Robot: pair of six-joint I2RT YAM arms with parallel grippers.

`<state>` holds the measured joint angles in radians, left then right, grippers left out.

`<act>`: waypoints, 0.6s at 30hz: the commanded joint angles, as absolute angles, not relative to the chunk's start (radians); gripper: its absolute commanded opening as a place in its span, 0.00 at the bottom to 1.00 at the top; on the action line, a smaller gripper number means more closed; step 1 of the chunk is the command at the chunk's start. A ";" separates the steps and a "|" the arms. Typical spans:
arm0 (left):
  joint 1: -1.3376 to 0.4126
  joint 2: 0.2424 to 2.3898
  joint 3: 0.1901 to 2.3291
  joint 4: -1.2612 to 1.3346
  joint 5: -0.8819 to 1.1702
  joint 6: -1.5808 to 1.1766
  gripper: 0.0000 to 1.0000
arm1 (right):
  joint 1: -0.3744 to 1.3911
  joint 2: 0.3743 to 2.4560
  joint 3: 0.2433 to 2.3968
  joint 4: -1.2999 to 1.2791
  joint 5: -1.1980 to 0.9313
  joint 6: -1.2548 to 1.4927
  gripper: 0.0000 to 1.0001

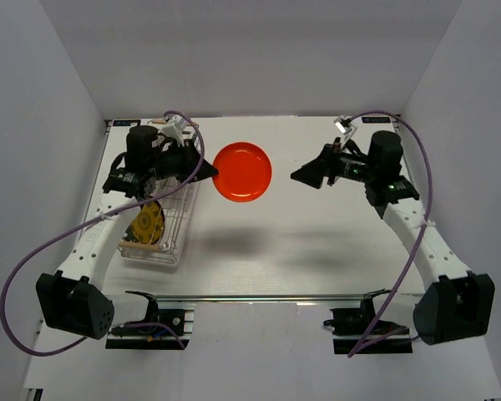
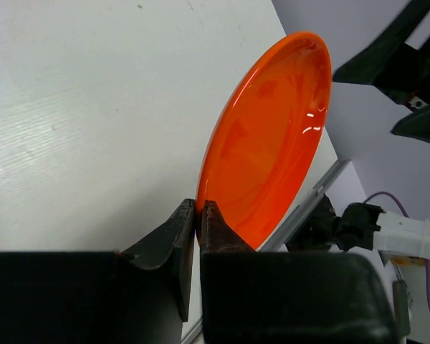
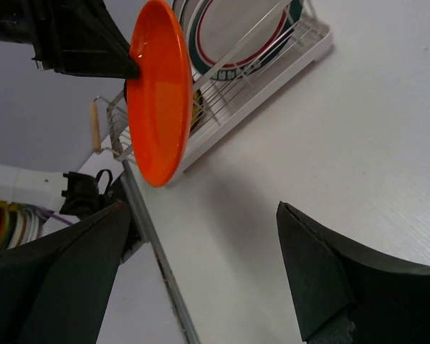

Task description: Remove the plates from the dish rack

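Observation:
My left gripper [image 1: 207, 170] is shut on the rim of the plain orange-red plate [image 1: 242, 171] and holds it in the air over the table, right of the dish rack [image 1: 160, 225]. The left wrist view shows the plate [image 2: 269, 140] pinched between my fingers [image 2: 198, 215]. The silver wire rack still holds a yellow patterned plate [image 1: 148, 224] and a white plate with a green-red rim [image 3: 233, 36]. My right gripper [image 1: 305, 175] is open and empty, facing the orange plate [image 3: 160, 93] from the right, a short gap away.
The rack's wooden handle [image 1: 142, 246] lies at its near end. Purple cables [image 1: 33, 259] loop off both arms. The white enclosure walls [image 1: 33, 125] stand close on the left, right and back. The metal table-edge rail [image 1: 259, 297] runs along the front.

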<state>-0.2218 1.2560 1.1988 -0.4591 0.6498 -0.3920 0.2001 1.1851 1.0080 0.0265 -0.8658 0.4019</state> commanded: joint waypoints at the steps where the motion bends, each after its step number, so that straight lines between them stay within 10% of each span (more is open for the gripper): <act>1: -0.261 1.268 1.195 -0.364 0.716 -0.429 0.00 | 0.273 1.252 1.075 0.101 -0.919 0.442 0.88; 6: -0.310 1.301 1.193 -0.374 0.678 -0.440 0.00 | 0.337 1.359 1.135 0.026 -0.807 0.431 0.79; 16: -0.351 1.319 1.198 -0.422 0.588 -0.442 0.00 | 0.379 1.408 1.170 -0.036 -0.680 0.426 0.00; 18: -0.351 1.316 1.209 -0.436 0.572 -0.437 0.21 | 0.377 1.407 1.180 -0.073 -0.641 0.419 0.00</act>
<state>-0.3504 1.3239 1.1866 -0.4225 0.5983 -0.4389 0.3801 1.4208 1.1194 -0.0376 -0.7078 0.4335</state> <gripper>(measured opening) 0.198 0.048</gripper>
